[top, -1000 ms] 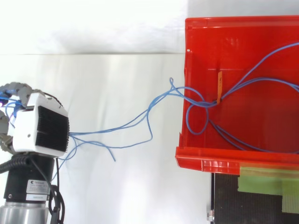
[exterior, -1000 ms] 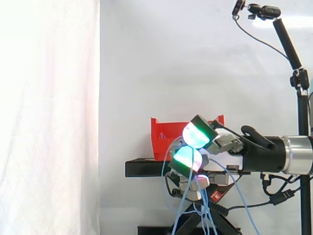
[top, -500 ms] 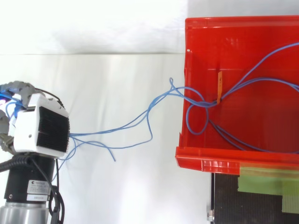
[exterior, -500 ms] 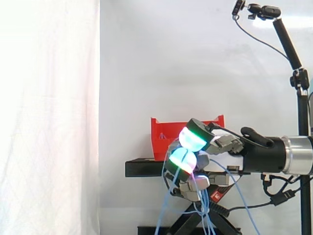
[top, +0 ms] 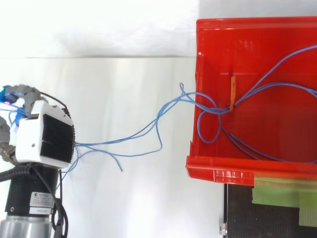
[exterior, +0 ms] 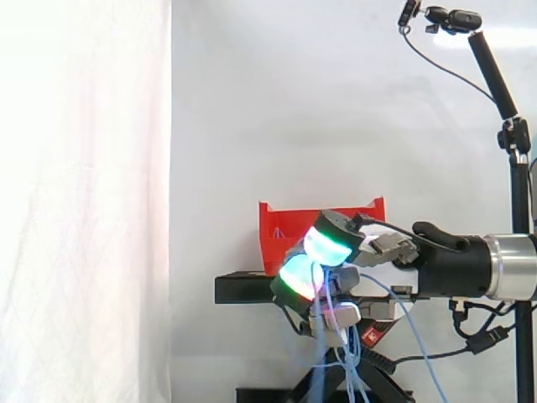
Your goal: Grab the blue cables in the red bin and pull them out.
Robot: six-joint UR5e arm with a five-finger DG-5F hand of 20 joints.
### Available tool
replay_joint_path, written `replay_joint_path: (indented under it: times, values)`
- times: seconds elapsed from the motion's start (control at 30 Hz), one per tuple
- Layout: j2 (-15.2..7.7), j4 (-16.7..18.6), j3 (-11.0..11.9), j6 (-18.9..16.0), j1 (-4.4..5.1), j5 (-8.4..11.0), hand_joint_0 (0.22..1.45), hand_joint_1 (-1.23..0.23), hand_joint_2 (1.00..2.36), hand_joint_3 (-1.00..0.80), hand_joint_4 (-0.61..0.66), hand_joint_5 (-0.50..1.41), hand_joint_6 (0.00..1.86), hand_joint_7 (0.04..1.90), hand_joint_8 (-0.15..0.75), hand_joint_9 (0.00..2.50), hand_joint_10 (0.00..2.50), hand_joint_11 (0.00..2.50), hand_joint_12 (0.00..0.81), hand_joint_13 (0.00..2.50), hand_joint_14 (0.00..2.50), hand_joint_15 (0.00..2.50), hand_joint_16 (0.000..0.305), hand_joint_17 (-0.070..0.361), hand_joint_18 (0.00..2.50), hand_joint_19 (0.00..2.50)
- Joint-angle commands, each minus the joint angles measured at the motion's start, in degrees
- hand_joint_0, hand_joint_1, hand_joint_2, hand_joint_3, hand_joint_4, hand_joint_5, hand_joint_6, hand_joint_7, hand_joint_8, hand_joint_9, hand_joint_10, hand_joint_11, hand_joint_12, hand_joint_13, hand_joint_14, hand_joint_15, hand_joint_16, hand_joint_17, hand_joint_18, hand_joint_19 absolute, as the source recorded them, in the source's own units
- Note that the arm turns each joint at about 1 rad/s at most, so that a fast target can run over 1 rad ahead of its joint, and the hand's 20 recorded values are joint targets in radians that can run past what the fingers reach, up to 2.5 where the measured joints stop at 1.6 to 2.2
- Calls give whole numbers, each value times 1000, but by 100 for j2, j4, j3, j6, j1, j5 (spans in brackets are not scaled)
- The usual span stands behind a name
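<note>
Blue cables [top: 218, 111] are partly out of the red bin [top: 257, 34], and we think the job is about half done. From above we see part of them lying inside the bin, with a loop and long strands on its floor. The rest crosses the bin's wall on the hand's side and runs over the open space to the hand [top: 44, 139], which is well apart from the bin. From the side we see the hand [exterior: 382, 277] in front of the black stand [exterior: 243, 290] that the bin sits on. Its fingers are curled round the cables, and the glowing pads [exterior: 325, 243] close over them. Loose strands hang down under the hand. So the grab is done, and some of the pull looks done too. What is left, we think, is more pulling, because a good lot of cable lies in the bin. The strands between the hand and the bin bend and wander, so they look slack to us. We guess the hand must go farther from the bin before the last bits come over the wall.
</note>
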State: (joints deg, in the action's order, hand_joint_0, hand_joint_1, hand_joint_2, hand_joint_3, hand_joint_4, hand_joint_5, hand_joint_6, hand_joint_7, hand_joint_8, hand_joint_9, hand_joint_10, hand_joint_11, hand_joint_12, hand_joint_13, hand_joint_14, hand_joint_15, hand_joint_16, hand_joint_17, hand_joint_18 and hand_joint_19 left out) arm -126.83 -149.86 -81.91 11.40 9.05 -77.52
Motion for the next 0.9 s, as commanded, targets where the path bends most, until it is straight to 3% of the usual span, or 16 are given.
replay_joint_path:
  times: [0.0,0.57,0.87]
  values:
    - [0,-78,-1,-108,0,0,1020,-984,1015,-474,-7,356,1199,367,240,552,2500,1455,314,1201,81,1554,46,103,856,1118]
    - [0,-87,-1,-160,35,-9,1017,-978,1015,-538,1,361,1215,366,242,541,2500,1436,316,1197,90,1552,46,103,850,1125]
    - [0,-113,-1,-160,35,-9,1013,-979,1015,-481,10,376,1282,335,250,570,2500,1382,307,1207,90,1564,46,102,858,1137]
